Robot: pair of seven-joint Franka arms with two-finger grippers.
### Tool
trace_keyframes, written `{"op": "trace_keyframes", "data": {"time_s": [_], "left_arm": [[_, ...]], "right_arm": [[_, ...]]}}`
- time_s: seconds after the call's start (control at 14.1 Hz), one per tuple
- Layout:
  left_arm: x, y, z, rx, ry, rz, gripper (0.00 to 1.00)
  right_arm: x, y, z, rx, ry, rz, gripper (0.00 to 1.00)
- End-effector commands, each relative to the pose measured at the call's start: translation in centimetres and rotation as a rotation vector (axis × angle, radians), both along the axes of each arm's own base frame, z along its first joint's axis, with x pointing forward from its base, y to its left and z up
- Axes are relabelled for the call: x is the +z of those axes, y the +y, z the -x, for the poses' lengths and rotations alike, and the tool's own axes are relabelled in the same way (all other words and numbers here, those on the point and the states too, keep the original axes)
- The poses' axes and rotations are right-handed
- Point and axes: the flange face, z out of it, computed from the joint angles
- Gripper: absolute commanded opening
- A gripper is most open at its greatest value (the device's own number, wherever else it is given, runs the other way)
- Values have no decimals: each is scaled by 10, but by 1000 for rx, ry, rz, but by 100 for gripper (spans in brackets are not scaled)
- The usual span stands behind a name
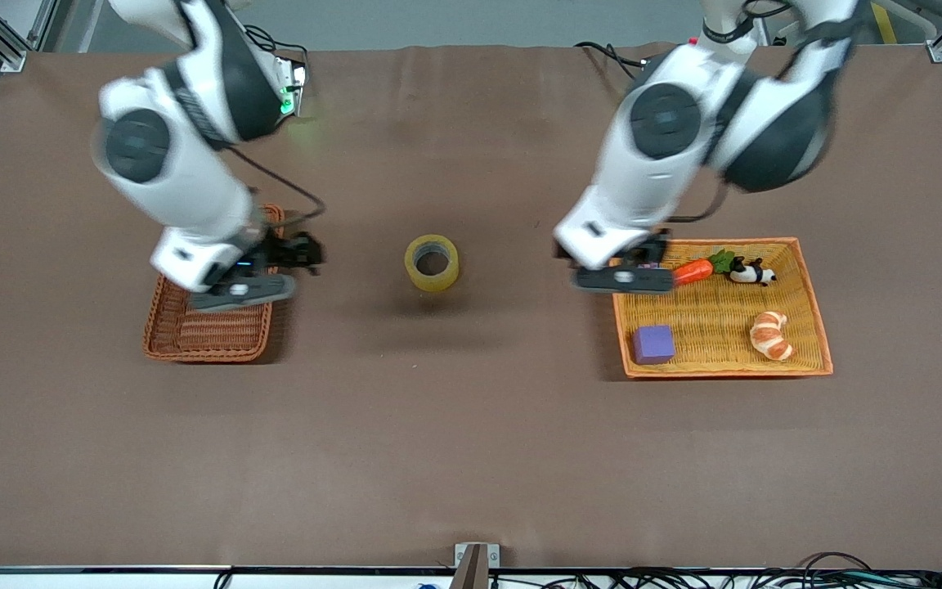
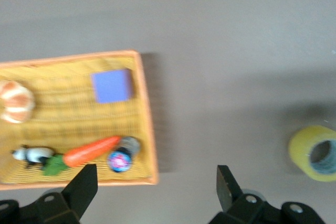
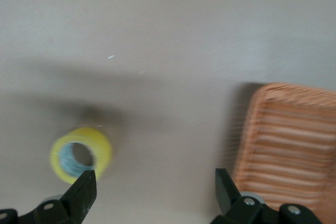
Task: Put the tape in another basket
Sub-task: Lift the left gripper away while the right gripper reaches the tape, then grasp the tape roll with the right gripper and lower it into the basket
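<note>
**Tape lies on the open table between the baskets; neither gripper holds it**

The tape (image 1: 432, 262) rests on the bare table (image 1: 471, 425), well apart from both containers and roughly midway between them. The basket (image 1: 208, 327) sits toward the right arm's end; the orange tray (image 1: 810, 307) sits toward the left arm's end.

The right gripper (image 3: 152, 195) hangs over the basket's edge that faces the tape, its jaws spread wide with nothing between them. The left gripper (image 2: 157, 187) hangs over the tray's edge that faces the tape, jaws likewise spread and empty. You are best served by the right arm for the pickup.

Bring it over the tape and centre it first. Whether the roll lies flat or leans slightly is hard to tell, so check that before you descend. Pinch one wall of the ring, one finger in the core, rather than spanning it.

Nothing lies between tape and basket. The purple cube (image 1: 653, 343), croissant (image 1: 770, 335), carrot (image 1: 693, 271) and panda figure (image 1: 751, 273) stay in the tray, out of the path. Keep the left arm waiting.
</note>
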Motion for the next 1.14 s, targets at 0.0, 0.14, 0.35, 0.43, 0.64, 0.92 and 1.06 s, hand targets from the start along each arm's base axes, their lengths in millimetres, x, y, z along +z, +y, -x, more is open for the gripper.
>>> {"op": "trace_keyframes", "data": {"time_s": [0.0,0.14,0.35,0.43,0.64,0.92,1.06], "left_arm": [[46,83,8,9,-70,-14,100],[66,137,-3,-8,-88,1,100],[79,218,-2,71,-15,69,100],[76,240,-2,104,12,97,100],[74,250,-5,101,-6,97,100],[64,248,-8,95,-20,92,100],[67,245,-7,88,-31,87,100]], "right_arm": [[-58,44,12,-23,31,17,100],[-116,65,21,0,29,0,100],[-171,89,55,26,3,-15,100],[-180,96,67,51,5,-6,100],[-213,107,87,90,39,13,100],[-246,111,98,88,60,50,87],[-260,107,92,73,47,35,59]]}}
